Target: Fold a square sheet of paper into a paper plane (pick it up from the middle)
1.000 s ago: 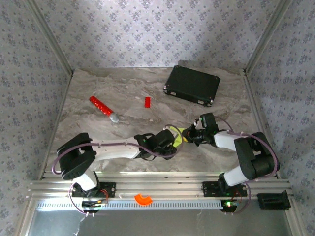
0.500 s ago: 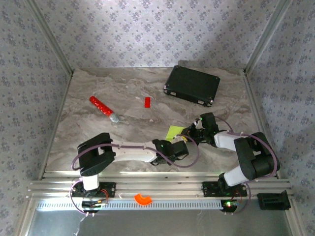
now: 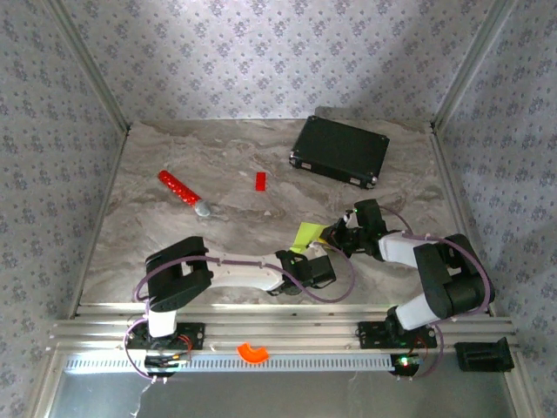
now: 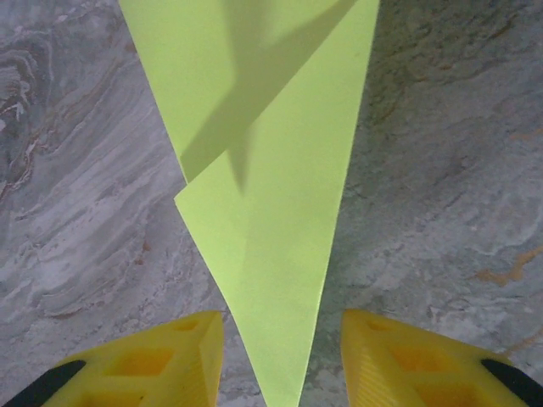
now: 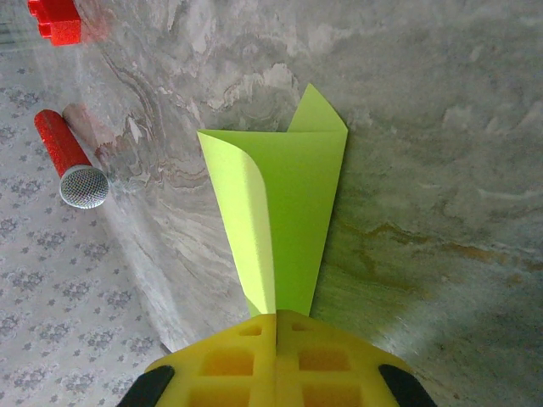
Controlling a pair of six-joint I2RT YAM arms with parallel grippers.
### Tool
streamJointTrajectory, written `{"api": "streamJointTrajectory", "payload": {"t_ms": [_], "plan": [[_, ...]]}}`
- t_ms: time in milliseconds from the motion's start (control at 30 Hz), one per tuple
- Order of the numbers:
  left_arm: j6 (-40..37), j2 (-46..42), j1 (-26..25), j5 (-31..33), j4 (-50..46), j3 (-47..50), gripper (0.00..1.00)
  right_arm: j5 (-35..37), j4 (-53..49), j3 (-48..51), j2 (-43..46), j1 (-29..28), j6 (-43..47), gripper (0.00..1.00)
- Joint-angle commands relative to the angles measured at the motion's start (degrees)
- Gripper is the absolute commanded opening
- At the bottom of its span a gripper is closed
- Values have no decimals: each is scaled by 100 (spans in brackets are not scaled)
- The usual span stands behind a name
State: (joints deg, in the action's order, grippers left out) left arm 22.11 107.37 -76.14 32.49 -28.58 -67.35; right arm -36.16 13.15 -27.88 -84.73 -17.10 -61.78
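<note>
Mid-fold: square sheet of paper (image 5: 288, 212) pinched by right end effector (image 5: 276, 326), lower centre; tip straddled by parted left end effector (image 4: 276, 356), closure likely needed next.

Top external: high, behind the arm bases, angled down over the whole marble table (image 3: 174, 148).
Left wrist: very near the tabletop, facing down and forward.
Right wrist: equally near, facing along the surface toward the red mesh-tipped stick (image 5: 68, 157).
All three share the folded lime paper (image 3: 306, 235).
</note>
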Motion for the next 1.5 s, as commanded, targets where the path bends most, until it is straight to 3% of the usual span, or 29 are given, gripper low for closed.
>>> {"api": "streamJointTrajectory", "payload": {"t_ms": [0,400,633,900,1133,1333,1467], "plan": [[8,98,-28,214,-179,-86,40,-7,21,47,119,25,-80,0],[74,227,-24,231,-209,-122,37,-20,41,38,116,23,-97,0],[91,242,-28,292,-245,-147,27,-30,61,37,117,23,-124,0],[118,266,-32,317,-255,-149,27,-47,51,47,118,23,-121,0],[135,301,-24,319,-306,-217,13,-53,39,54,122,32,-115,0],[172,295,-25,324,-258,-208,14,-41,40,54,115,32,-106,0],[187,286,-18,315,-252,-195,8,-36,39,60,120,32,-106,0]]}}
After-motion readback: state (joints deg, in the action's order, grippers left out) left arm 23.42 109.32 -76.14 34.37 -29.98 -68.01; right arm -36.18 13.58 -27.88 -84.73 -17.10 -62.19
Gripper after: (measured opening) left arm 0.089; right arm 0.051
